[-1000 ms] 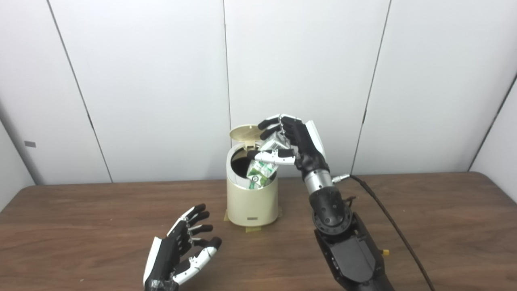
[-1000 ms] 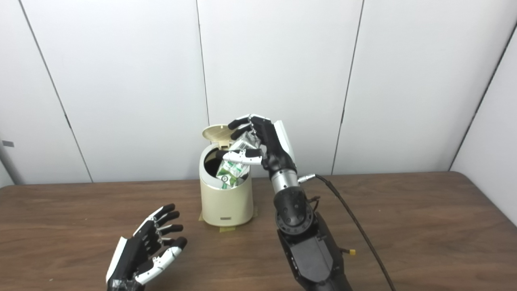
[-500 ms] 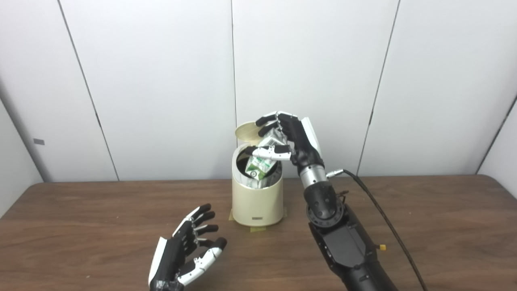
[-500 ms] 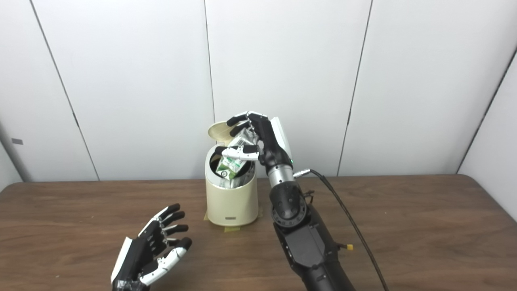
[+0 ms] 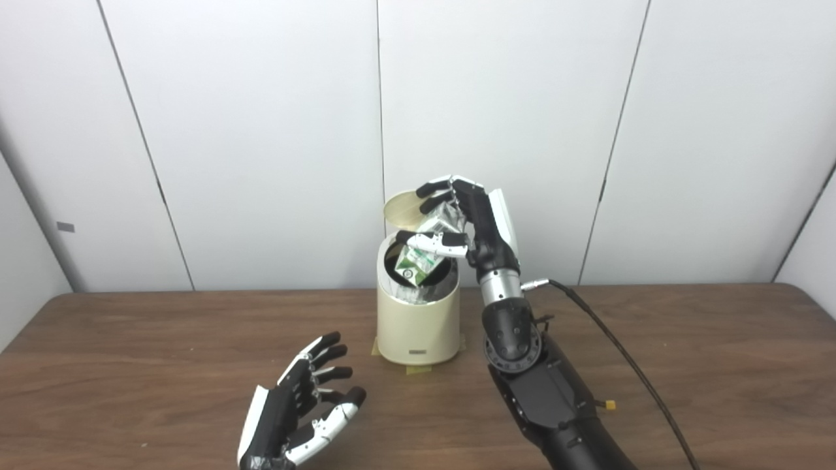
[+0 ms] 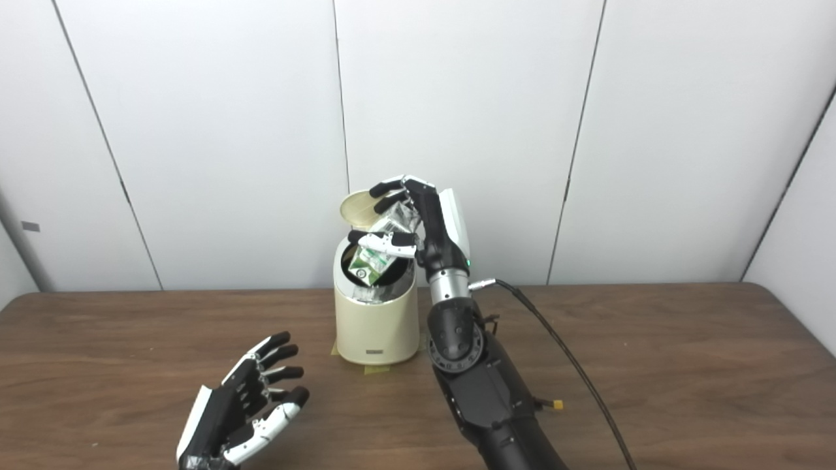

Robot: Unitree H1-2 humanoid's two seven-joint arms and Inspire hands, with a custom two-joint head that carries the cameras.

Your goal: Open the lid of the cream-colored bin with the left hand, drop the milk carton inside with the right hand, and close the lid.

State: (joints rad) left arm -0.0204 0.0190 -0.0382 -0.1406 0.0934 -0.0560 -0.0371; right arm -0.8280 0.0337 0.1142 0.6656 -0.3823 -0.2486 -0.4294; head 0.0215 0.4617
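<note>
Broadly, one brown wooden tabletop (image 5: 686, 365) fills the lower half of the scene, in front of pale wall panels. One cream-colored bin (image 5: 418, 313) stands upright near the middle of the tabletop. Its one round lid (image 5: 403, 210) is already tipped up behind the opening, so the opening step looks done.

Two robot arms come in from the bottom edge. The right hand (image 5: 467, 222) hangs directly above the bin's mouth, its fingers clenched around one green and white milk carton (image 5: 420, 261). The carton tilts downward, and its lower end appears to dip inside the rim. The left hand (image 5: 297, 411) rests low over the tabletop, well apart from the bin, with fingers spread and grasping nothing.

One dark cable (image 5: 620, 365) trails from the right wrist across the tabletop.

The step in hand appears to be the drop. Next, the right hand likely needs to release its fingers so the carton falls in, then pull clear before the lid is closed.
</note>
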